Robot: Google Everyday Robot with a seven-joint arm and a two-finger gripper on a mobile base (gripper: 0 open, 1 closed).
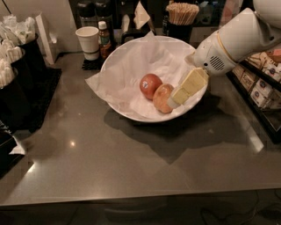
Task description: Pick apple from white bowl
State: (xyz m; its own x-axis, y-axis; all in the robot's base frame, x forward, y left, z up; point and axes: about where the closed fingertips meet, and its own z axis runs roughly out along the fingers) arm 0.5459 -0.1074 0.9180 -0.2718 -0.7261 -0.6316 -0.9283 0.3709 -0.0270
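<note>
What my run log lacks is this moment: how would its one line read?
stage: pre-grasp | apple: in white bowl, beside redder apple, not lifted | pincer: inside bowl, next to apple

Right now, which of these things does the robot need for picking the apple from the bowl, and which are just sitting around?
In the job: paler golden-orange apple; white bowl; gripper, low in the bowl beside that apple.
Just lying about: redder apple; paper cup; small bottle; stir sticks.
</note>
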